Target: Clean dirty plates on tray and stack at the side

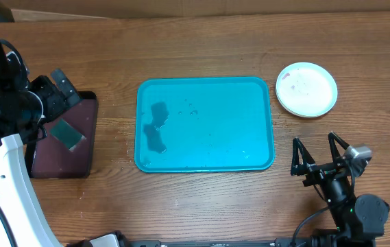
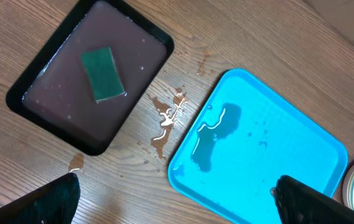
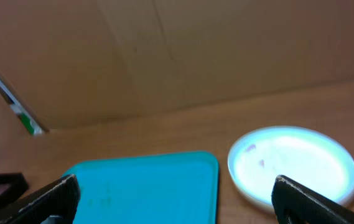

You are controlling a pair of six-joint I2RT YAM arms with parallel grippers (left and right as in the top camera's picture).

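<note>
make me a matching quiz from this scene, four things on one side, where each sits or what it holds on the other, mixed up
Things:
1. turquoise tray
2. plates
3. green sponge
4. dark maroon tray

Descriptions:
A. lies inside another listed thing
B. directly on the table, at its right side
C. holds a puddle, no dishes
D. leftmost, black rim

Pairs: 1-C, 2-B, 3-A, 4-D
</note>
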